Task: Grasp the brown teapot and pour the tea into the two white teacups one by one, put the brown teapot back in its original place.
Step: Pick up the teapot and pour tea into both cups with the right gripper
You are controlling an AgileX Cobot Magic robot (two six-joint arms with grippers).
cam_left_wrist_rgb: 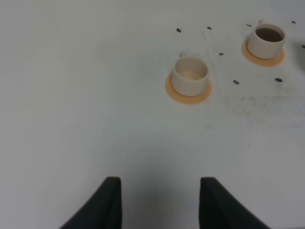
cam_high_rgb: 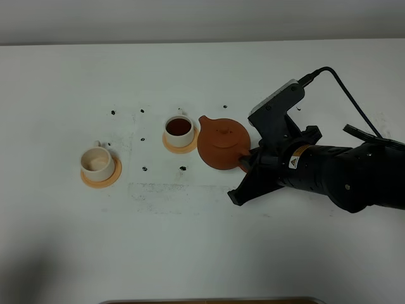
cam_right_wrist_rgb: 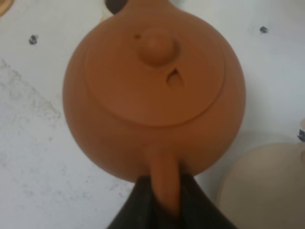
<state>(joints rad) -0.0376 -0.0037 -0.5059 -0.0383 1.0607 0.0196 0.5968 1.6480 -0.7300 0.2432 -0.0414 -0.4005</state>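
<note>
Firstly, markings: the only label found is a small yellow warning sticker (cam_high_rgb: 294,163) on the right arm (cam_high_rgb: 342,174); its print is too small to read. A scrap of label at the edge of the right wrist view is blurred. The right gripper (cam_right_wrist_rgb: 164,193) is pinched onto the loop handle (cam_right_wrist_rgb: 164,176) of the brown teapot (cam_right_wrist_rgb: 152,86), one dark finger on either side of it. The teapot sits near the middle of the white table (cam_high_rgb: 190,240), lid seated, spout pointing toward the nearer cup. Whether its base rests on the table or hangs just clear cannot be told. The beige saucer (cam_right_wrist_rgb: 267,186) lies bare just beside the pot on the handle side; in the high view it is hidden under the gripper. The left gripper (cam_left_wrist_rgb: 159,205) is partly open, holds nothing and touches nothing, with bare table beneath it. The nearer cup (cam_high_rgb: 179,128) holds dark tea and stands on an orange coaster (cam_high_rgb: 180,144) just beside the spout. The farther cup (cam_high_rgb: 98,161) shows only a pale inside and stands on its own coaster (cam_high_rgb: 101,179), well apart to the left. Black specks (cam_high_rgb: 145,169) dot the table around the cups. A black cable (cam_high_rgb: 348,95) loops above the right arm.
</note>
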